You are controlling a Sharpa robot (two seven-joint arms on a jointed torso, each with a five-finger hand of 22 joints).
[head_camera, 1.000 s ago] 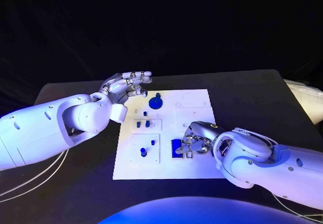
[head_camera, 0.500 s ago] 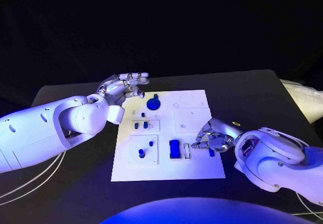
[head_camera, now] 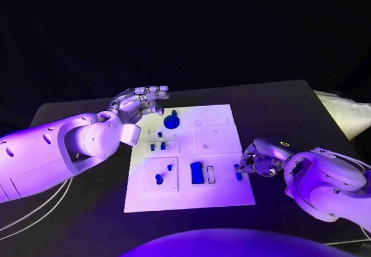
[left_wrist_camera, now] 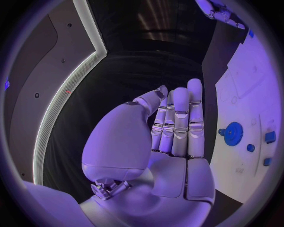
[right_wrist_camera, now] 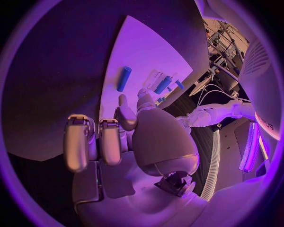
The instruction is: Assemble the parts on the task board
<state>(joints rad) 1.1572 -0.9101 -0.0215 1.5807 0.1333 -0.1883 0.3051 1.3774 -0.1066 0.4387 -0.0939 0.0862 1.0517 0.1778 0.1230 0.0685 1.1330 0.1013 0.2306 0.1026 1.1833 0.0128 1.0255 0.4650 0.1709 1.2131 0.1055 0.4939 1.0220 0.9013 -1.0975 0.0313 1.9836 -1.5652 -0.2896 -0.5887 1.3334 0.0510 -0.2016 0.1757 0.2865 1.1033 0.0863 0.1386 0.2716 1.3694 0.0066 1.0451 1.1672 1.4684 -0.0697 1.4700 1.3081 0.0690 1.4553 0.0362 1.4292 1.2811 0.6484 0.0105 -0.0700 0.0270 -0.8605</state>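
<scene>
The white task board [head_camera: 223,196] lies mid-table. At its near right edge the right hand [head_camera: 257,161] hovers with fingers curled in, holding nothing; a small blue pin [head_camera: 238,175] lies on the board just beside its fingertips. Left of that, a blue rectangular block [head_camera: 196,172] sits on the board. Farther back, a blue gear [head_camera: 171,121] rests there. Beyond the board's far left corner, the left hand [head_camera: 141,100] hangs empty, fingers straight and together.

the head camera looked down on the task board [head_camera: 222,198] from above. each wrist camera sat close behind its own hand, and both caught the board's edge [left_wrist_camera: 260,85] [right_wrist_camera: 148,52].
</scene>
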